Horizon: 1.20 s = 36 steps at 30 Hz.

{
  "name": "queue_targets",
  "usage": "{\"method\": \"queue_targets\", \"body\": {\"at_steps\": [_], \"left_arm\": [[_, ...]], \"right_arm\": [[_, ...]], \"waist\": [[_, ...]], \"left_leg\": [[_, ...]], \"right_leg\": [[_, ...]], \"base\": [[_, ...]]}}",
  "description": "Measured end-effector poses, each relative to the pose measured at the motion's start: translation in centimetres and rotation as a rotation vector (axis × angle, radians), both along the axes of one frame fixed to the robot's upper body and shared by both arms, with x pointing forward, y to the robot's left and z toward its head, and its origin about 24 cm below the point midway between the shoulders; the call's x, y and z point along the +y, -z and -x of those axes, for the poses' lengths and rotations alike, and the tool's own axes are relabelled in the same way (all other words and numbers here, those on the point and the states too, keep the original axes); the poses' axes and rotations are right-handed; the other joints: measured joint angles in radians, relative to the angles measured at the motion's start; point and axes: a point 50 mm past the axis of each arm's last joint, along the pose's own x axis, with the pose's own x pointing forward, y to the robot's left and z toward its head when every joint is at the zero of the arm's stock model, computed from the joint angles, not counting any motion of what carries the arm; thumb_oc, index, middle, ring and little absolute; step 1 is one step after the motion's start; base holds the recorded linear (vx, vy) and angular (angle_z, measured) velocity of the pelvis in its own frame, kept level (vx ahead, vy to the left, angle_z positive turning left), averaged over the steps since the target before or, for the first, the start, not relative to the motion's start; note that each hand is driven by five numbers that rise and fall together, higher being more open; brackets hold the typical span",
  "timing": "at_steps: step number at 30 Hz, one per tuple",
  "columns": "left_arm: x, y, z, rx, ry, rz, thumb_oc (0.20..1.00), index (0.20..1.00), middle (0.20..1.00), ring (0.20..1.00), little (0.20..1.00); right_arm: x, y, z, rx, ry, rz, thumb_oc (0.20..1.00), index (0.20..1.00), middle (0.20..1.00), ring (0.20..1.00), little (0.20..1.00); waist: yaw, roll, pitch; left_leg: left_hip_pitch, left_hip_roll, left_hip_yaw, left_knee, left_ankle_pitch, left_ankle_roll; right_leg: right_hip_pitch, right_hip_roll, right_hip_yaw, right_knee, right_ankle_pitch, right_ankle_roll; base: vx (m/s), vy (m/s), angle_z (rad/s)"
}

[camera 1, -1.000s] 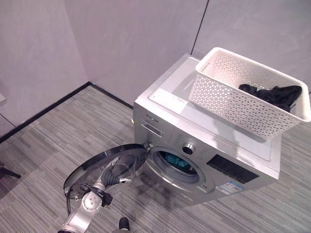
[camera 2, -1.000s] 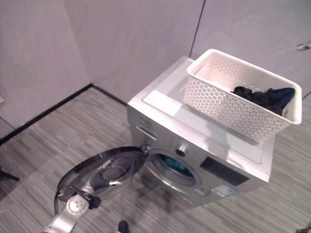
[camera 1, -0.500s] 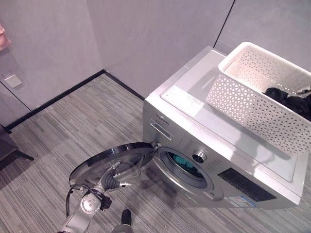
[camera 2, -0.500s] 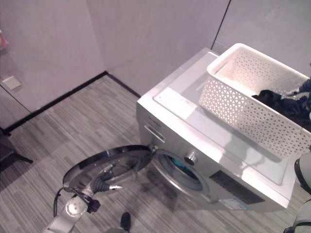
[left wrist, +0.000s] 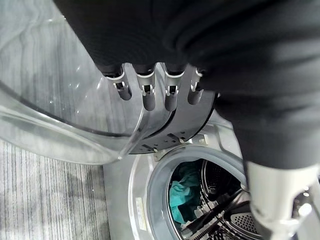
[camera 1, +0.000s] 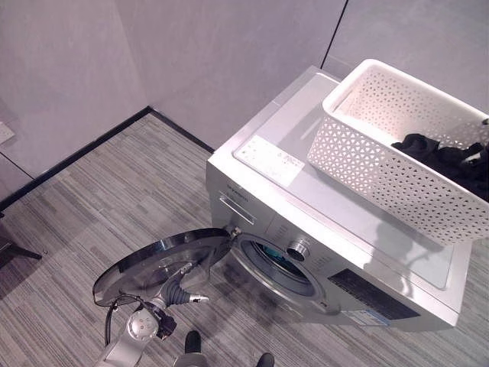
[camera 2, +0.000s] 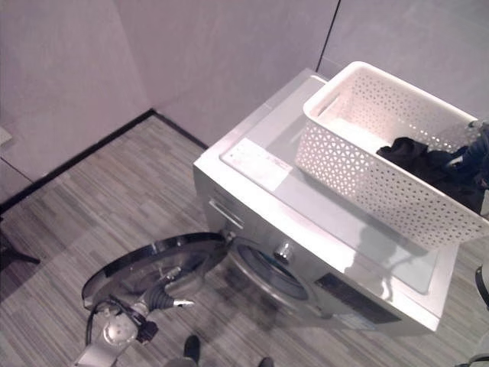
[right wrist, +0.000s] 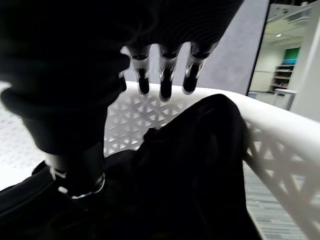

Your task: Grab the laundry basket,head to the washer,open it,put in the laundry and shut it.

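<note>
Head views: silver washer [camera 1: 336,252] standing on the striped floor [camera 1: 99,199], its round door [camera 1: 157,256] hanging open toward the lower left. White laundry basket [camera 1: 382,160] sitting on the washer's top, dark laundry [camera 1: 443,153] heaped at its right end. Left hand [camera 1: 179,290] resting at the door's near edge. The whole scene is sitting further left than half a second ago — the camera has shifted, not the washer or basket; the door is standing as it was, and the left arm is still reaching to it.

Left wrist view: left hand [left wrist: 150,87] with fingers [left wrist: 148,97] extended, relaxed and spread, holding nothing, lying by the door's rim [left wrist: 75,135]. Beyond them the open drum [left wrist: 200,195] is showing a teal garment [left wrist: 182,190] inside.

Right wrist view: right hand [right wrist: 160,65] hovering inside the basket [right wrist: 280,150], fingers [right wrist: 166,82] straight and apart, thumb [right wrist: 75,175] down against the dark laundry [right wrist: 190,175] — nothing gripped.
</note>
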Motion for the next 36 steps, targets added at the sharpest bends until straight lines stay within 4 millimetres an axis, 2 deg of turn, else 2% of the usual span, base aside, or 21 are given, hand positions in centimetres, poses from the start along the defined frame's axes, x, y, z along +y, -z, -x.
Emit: {"method": "queue_targets", "body": {"at_steps": [4,10,13,15,19,20,24,30,34,36], "left_arm": [[-0.1,0.0,-0.2,0.008,0.010,0.001,1.000,1.000,1.000,1.000,1.000],[-0.1,-0.2,-0.3,0.010,0.017,-0.002,1.000,1.000,1.000,1.000,1.000],[-0.1,-0.2,-0.3,0.008,0.020,-0.002,1.000,1.000,1.000,1.000,1.000],[-0.2,-0.4,-0.5,-0.002,0.024,0.001,1.000,1.000,1.000,1.000,1.000],[-0.1,-0.2,-0.1,0.009,0.022,-0.001,1.000,1.000,1.000,1.000,1.000],[0.0,-0.1,0.1,0.016,0.020,-0.004,1.000,1.000,1.000,1.000,1.000],[0.2,0.5,1.2,0.054,0.012,-0.006,1.000,1.000,1.000,1.000,1.000],[0.1,0.9,1.8,0.077,0.020,-0.002,1.000,1.000,1.000,1.000,1.000],[-0.3,1.1,2.0,0.089,0.038,0.005,1.000,1.000,1.000,1.000,1.000],[-0.5,0.8,1.5,0.075,0.043,0.009,1.000,1.000,1.000,1.000,1.000]], "right_arm": [[1.3,-0.8,-0.4,0.017,-0.087,0.037,0.859,0.859,0.859,0.859,0.859],[2.0,-1.4,0.3,0.119,-0.157,0.114,0.881,0.881,0.881,0.881,0.881],[2.5,-0.8,0.2,0.152,-0.191,0.112,0.881,0.881,0.881,0.881,0.881],[2.2,0.3,0.5,0.169,-0.191,0.075,0.884,0.884,0.884,0.884,0.884],[1.5,3.2,1.3,0.252,-0.173,0.021,0.881,0.881,0.881,0.881,0.881],[1.3,3.9,1.6,0.269,-0.168,0.013,0.881,0.881,0.881,0.881,0.881],[0.8,4.9,2.1,0.281,-0.154,-0.012,0.890,0.890,0.890,0.890,0.890],[0.1,5.8,2.8,0.284,-0.127,-0.041,0.909,0.909,0.909,0.909,0.909],[-0.7,5.0,3.1,0.244,-0.091,-0.057,0.915,0.915,0.915,0.915,0.915],[-1.1,4.6,3.3,0.227,-0.068,-0.058,0.893,0.893,0.893,0.893,0.893]], "waist": [[-0.003,-0.011,0.001],[-0.009,-0.057,0.000],[-0.013,-0.069,-0.003],[-0.005,-0.074,-0.006],[0.003,-0.070,-0.003],[0.001,-0.066,0.000],[0.011,-0.045,0.011],[0.028,-0.018,0.025],[0.028,-0.008,0.032],[0.028,-0.007,0.032]], "left_leg": [[-0.001,0.000,0.000,-0.003,0.000,0.000],[0.007,-0.001,0.003,-0.025,0.000,0.000],[0.018,-0.001,0.005,-0.043,0.000,0.000],[0.018,-0.001,0.005,-0.056,0.000,-0.001],[0.007,-0.002,0.004,-0.072,0.005,-0.024],[-0.001,0.000,0.003,-0.072,0.003,-0.040],[-0.012,-0.005,0.002,-0.070,0.007,-0.047],[-0.019,-0.002,-0.004,-0.069,0.007,-0.047],[-0.032,-0.001,-0.009,-0.068,0.007,-0.046],[-0.051,-0.002,-0.013,-0.063,0.008,-0.046]], "right_leg": [[-0.002,0.000,0.000,0.000,0.000,0.000],[-0.008,0.001,0.004,0.000,0.000,0.000],[-0.010,0.001,0.011,0.000,0.000,0.000],[-0.018,0.002,0.018,0.000,0.000,0.000],[-0.039,0.001,0.029,-0.001,0.001,0.006],[-0.047,0.001,0.029,-0.001,0.004,0.011],[-0.057,-0.004,0.033,-0.006,0.012,0.020],[-0.060,-0.002,0.028,-0.002,0.014,0.019],[-0.070,0.000,0.022,-0.001,0.013,0.019],[-0.085,0.000,0.020,-0.001,0.013,0.019]], "base": [[0.00,0.000,0.00],[0.00,-0.003,-0.01],[-0.02,-0.025,-0.07],[-0.02,-0.017,-0.08],[0.00,-0.013,-0.02],[0.00,0.000,0.00],[0.01,-0.007,-0.01],[0.00,-0.007,0.02],[-0.01,0.000,0.01],[-0.02,0.003,0.05]]}}
